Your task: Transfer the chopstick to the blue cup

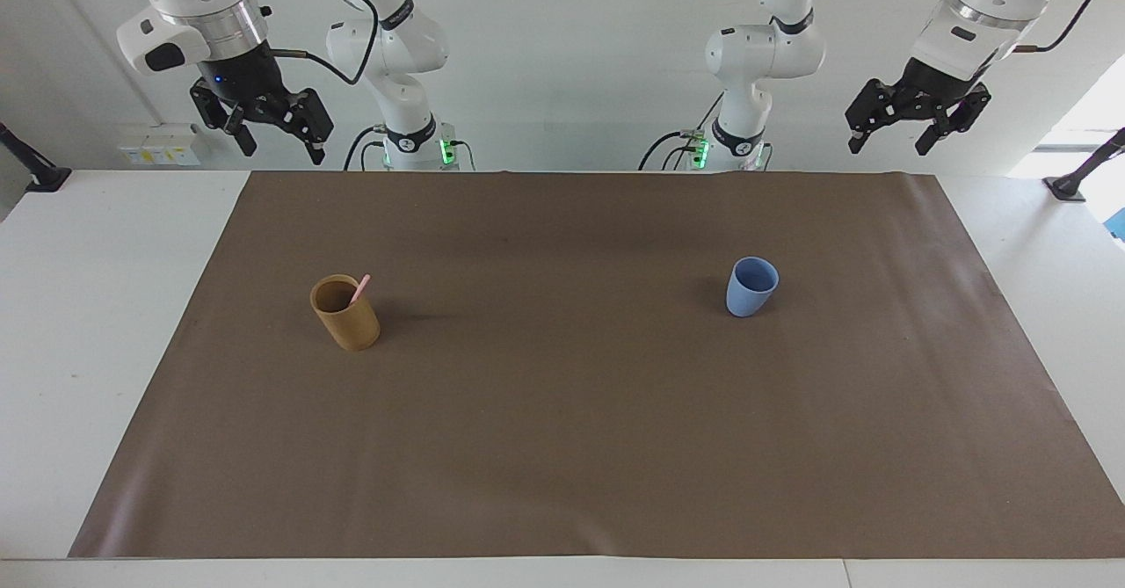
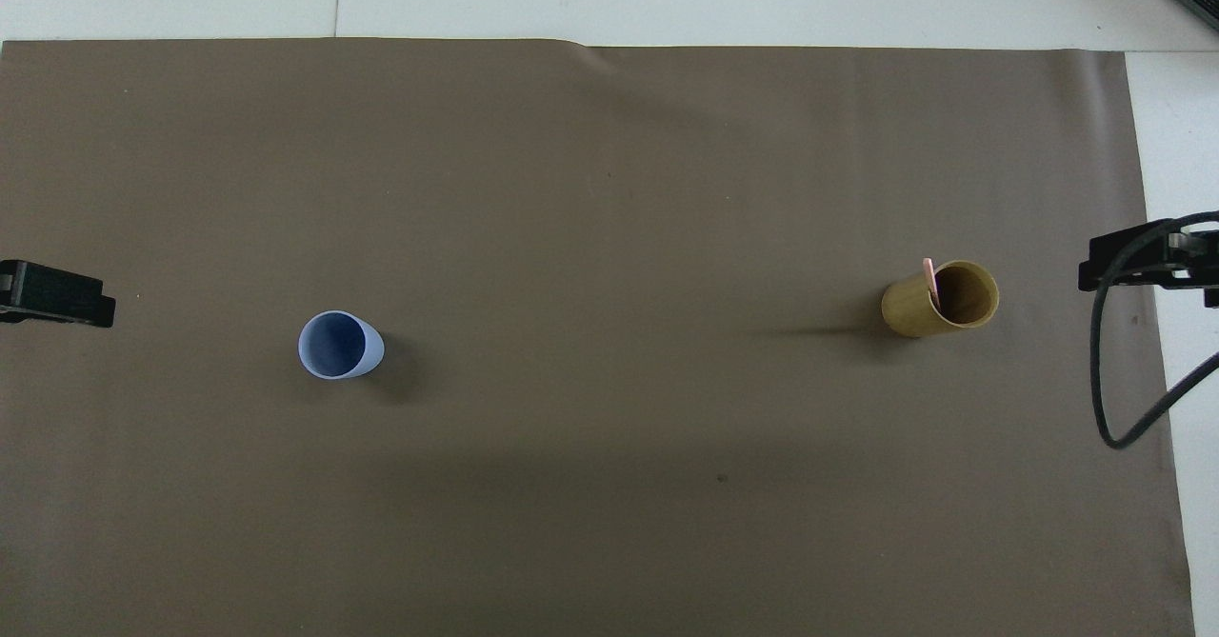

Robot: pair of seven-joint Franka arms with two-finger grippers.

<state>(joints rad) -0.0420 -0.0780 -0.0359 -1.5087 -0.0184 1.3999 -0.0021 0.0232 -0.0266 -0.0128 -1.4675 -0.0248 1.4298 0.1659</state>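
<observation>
Standing in the brown cup (image 1: pixel 344 311) at the right arm's end of the desk, the chopstick (image 1: pixel 359 289) waits, blue cup (image 1: pixel 751 286) empty, left gripper (image 1: pixel 916 126) and right gripper (image 1: pixel 266 127) raised with jaws wide open, holding nothing.

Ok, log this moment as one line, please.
phase: not begun | chopstick: in tan cup | blue cup: empty | left gripper: open, raised, waiting | right gripper: open, raised, waiting
</observation>
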